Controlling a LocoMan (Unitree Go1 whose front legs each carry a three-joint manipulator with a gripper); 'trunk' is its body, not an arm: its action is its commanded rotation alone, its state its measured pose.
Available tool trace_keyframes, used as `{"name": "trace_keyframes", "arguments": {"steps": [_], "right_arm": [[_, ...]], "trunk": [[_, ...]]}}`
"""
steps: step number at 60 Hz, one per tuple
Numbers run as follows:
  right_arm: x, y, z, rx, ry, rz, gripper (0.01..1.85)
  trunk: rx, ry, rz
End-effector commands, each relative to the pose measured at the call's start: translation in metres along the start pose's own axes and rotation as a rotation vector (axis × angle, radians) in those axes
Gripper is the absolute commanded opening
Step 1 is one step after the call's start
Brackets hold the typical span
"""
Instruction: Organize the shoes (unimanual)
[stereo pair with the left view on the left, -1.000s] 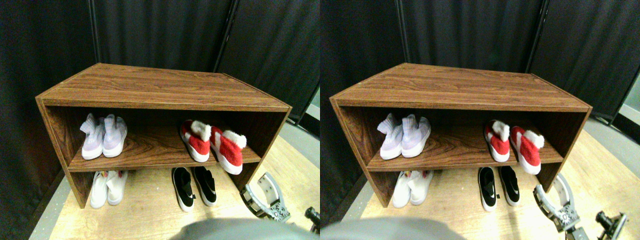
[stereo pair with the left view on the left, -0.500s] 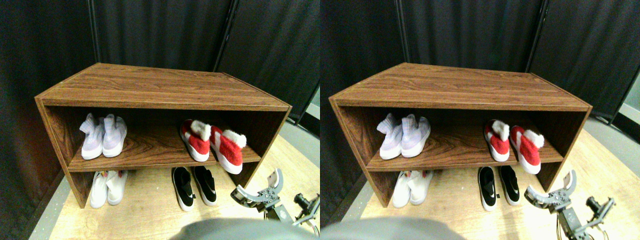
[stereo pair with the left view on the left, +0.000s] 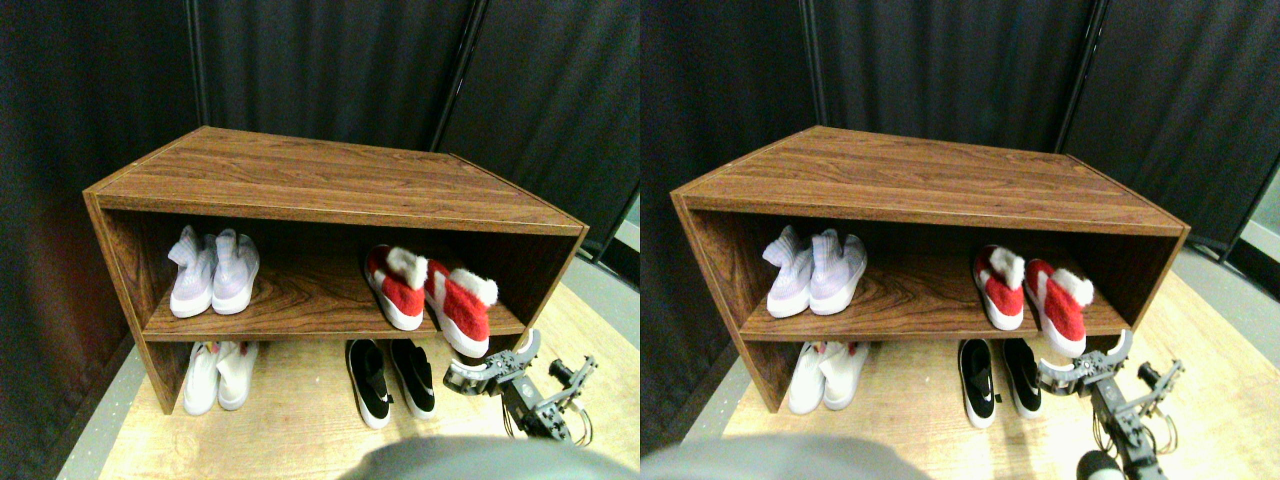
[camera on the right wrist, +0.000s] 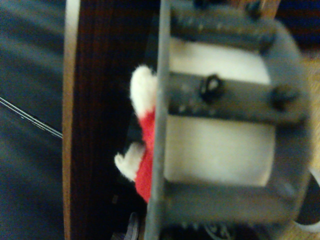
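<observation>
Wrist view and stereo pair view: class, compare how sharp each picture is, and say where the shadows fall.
Wrist view: blurred throughout, the dark jaw frame close up and soft, the red shoes smeared behind it. Stereo pair view: fairly sharp, though wide-angle bending bows the wooden shelf; deep shadow sits under its top board, while the right gripper is slightly soft.

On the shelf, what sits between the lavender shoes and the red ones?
Nothing: in the stereo view, only bare shelf shows between the lavender shoes and the red shoes.
</observation>
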Motion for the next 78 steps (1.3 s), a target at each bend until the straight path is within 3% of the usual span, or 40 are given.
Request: {"name": "trace_keyframes", "arguments": {"steps": [1,11,19,28,47,56,69,78], "right_arm": [[0.008,-0.006,0.003,0.022,-0.024,0.013,1.53],[0.023,-0.02,0.005,0.049,-0.029,-0.014,1.53],[0.037,-0.028,0.006,0.059,-0.043,-0.038,1.43],[0.05,-0.032,0.008,0.039,-0.044,-0.052,1.53],[0.062,-0.035,0.012,0.01,-0.043,-0.071,1.6],[0.045,-0.024,0.011,0.036,-0.018,-0.056,1.52],[0.01,-0.004,0.016,0.031,0.037,0.023,1.48],[-0.011,0.006,0.023,0.051,0.041,0.054,1.34]], "trunk": [[-0.013,0.02,0.018],[-0.009,0.018,0.024],[-0.002,0.014,0.024],[-0.002,0.015,0.027],[-0.001,0.016,0.028],[0.001,0.023,0.03],[0.005,0.021,0.023],[0.005,0.018,0.02]]}}
